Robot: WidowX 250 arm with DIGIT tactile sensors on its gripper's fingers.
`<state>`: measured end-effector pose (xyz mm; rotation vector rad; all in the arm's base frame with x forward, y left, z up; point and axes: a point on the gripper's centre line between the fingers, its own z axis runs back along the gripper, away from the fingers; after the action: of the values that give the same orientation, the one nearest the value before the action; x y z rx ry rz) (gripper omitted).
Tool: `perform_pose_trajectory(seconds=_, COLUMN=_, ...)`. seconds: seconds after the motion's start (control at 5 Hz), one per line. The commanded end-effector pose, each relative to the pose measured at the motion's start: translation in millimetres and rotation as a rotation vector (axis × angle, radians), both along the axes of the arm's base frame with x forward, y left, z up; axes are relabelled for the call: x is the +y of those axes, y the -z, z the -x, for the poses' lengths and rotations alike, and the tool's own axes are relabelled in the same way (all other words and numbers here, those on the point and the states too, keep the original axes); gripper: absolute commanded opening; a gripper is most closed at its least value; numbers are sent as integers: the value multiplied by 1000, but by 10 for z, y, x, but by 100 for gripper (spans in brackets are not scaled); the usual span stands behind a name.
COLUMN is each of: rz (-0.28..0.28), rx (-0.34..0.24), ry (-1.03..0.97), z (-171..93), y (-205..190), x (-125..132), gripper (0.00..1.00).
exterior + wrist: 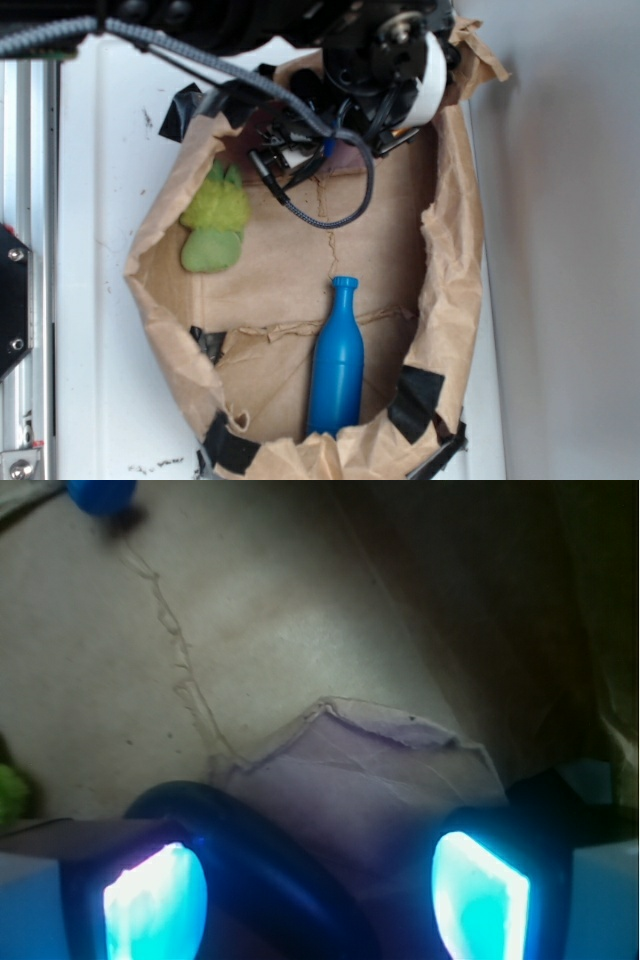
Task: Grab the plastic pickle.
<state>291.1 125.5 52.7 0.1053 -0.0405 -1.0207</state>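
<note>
the exterior view looks straight down on a brown paper bag lying open on a white bench, its rim rolled back and patched with black tape at several spots. the robot arm fills the upper middle of the frame, over the far end of the bag, with a braided cable looping down from it onto the paper.

the tool sits just left of the arm body, low inside the upper part of the bag. in the wrist view the tool shows two glowing fingers at the lower left and lower right of the frame, spread well apart with a long dark rounded object and some bare paper between them, so it is open and holds nothing. the dark rounded object beside the lower left finger cannot be identified from this picture.

a light-green plush toy rests against the bag's left wall, in the upper left of the bag. a blue bottle lies in the lower middle, its neck pointing up the frame and its base near the lower rim; its tip shows at the upper left of the wrist view.

the plastic pickle cannot be found in either view; the ground under the arm is hidden.
</note>
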Motion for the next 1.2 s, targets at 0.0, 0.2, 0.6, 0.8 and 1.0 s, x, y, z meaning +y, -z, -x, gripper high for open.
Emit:
perform_pose_trajectory(seconds=0.0, rz=-31, rx=-68, ry=6, z=-71, y=79, x=108, gripper=100)
perform_pose_trajectory(seconds=0.2, rz=13, rx=-68, ry=-3, z=-128, y=248, x=34, gripper=100)
perform_pose_trajectory(seconds=0.6, rz=33, rx=-82, ry=-19, z=-175, y=288, x=-14, gripper=100)
perform_pose_trajectory(seconds=0.8, rz=58, rx=-86, ry=-21, z=-186, y=329, x=-8, gripper=100)
perform_pose_trajectory(seconds=1.0, rz=65, rx=-78, ry=72, z=-63, y=239, x=-16, gripper=100)
